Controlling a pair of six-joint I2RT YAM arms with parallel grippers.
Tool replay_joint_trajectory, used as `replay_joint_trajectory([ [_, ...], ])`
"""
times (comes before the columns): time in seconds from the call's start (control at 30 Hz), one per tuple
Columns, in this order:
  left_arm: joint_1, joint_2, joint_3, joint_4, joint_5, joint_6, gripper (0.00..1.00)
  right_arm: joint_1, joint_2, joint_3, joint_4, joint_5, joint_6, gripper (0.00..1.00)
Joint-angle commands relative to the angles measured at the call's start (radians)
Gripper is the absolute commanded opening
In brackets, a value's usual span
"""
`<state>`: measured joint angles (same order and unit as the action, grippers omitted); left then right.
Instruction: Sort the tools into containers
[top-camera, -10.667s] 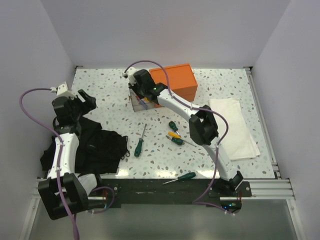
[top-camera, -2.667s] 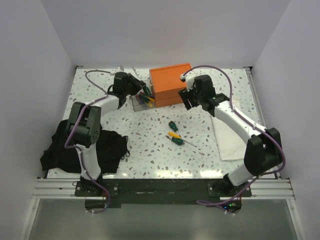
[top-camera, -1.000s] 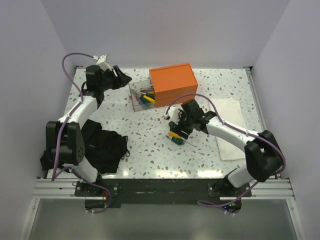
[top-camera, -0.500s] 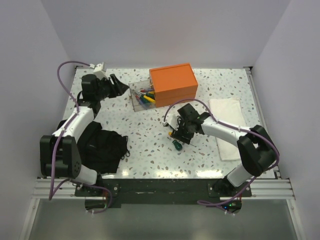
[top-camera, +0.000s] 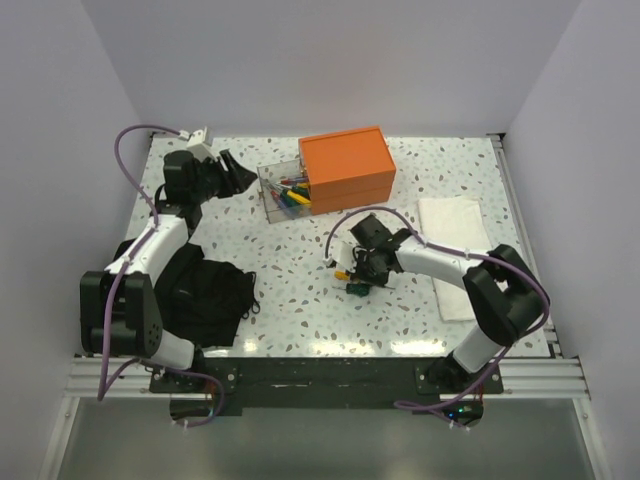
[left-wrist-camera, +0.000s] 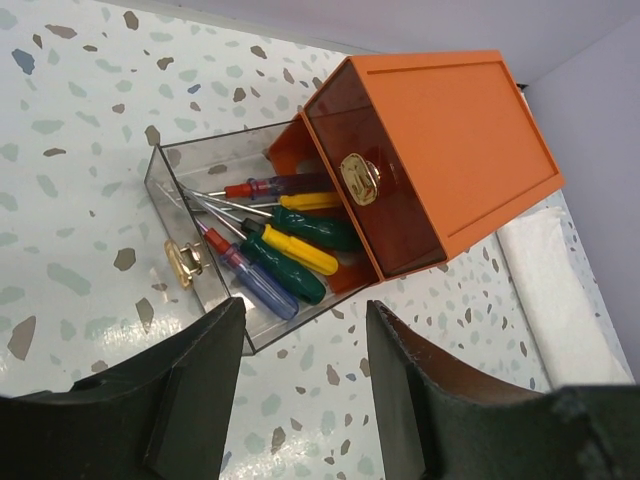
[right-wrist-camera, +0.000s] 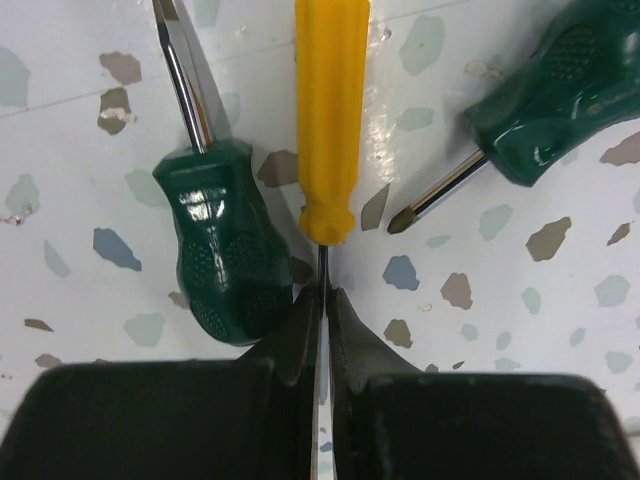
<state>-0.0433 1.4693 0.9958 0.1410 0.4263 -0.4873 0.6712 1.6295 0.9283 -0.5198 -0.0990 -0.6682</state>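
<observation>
The clear plastic bin (top-camera: 272, 197) (left-wrist-camera: 172, 222) holds several screwdrivers (left-wrist-camera: 285, 245) with green, yellow and red-and-blue handles and sits half drawn out of the orange box (top-camera: 346, 166) (left-wrist-camera: 450, 140). My left gripper (top-camera: 236, 175) (left-wrist-camera: 300, 385) is open and empty, left of the bin. My right gripper (top-camera: 356, 272) (right-wrist-camera: 322, 300) is shut on the thin metal shaft of the yellow-handled screwdriver (right-wrist-camera: 330, 110) (top-camera: 343, 273), low over the table. A stubby green screwdriver (right-wrist-camera: 225, 240) lies at its left and another green one (right-wrist-camera: 560, 95) at its right.
A black cloth (top-camera: 195, 295) lies at the near left by the left arm. A white folded towel (top-camera: 462, 250) lies partly under the right arm. White walls close the table at the back and sides.
My right gripper has come down from beside the orange box onto the loose screwdrivers mid-table and shut on the yellow one's shaft. My left gripper has drawn back left from the bin.
</observation>
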Motion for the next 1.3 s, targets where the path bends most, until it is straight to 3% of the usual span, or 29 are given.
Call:
replay_joint_trajectory([
  [0.0,0.01,-0.043,-0.023,0.032,-0.015,0.012,0.56,0.004,-0.034,0.053,-0.13,-0.025,-0.042,0.0],
  [0.13,0.01,-0.041,-0.022,0.032,-0.014,0.015,0.56,0.005,-0.108,0.186,-0.215,-0.093,0.002,0.0],
  [0.3,0.01,-0.024,-0.006,0.037,-0.009,0.006,0.56,0.005,-0.099,0.366,-0.169,-0.162,0.165,0.0],
  [0.5,0.022,-0.041,-0.002,0.026,-0.014,0.0,0.55,0.005,0.116,0.66,0.018,-0.168,0.395,0.0],
  [0.67,0.045,-0.092,-0.014,-0.003,-0.032,-0.004,0.55,0.005,0.382,0.998,0.106,-0.14,0.564,0.0],
  [0.93,0.144,-0.208,-0.091,-0.009,-0.04,0.001,0.55,0.028,0.618,1.293,0.17,0.0,0.556,0.0],
  [1.13,0.171,-0.256,-0.137,-0.004,-0.044,0.004,0.56,0.047,0.717,1.369,0.133,0.077,0.492,0.0],
  [1.27,0.175,-0.257,-0.152,0.014,-0.04,-0.007,0.56,0.06,0.722,1.324,0.127,0.146,0.454,0.0],
])
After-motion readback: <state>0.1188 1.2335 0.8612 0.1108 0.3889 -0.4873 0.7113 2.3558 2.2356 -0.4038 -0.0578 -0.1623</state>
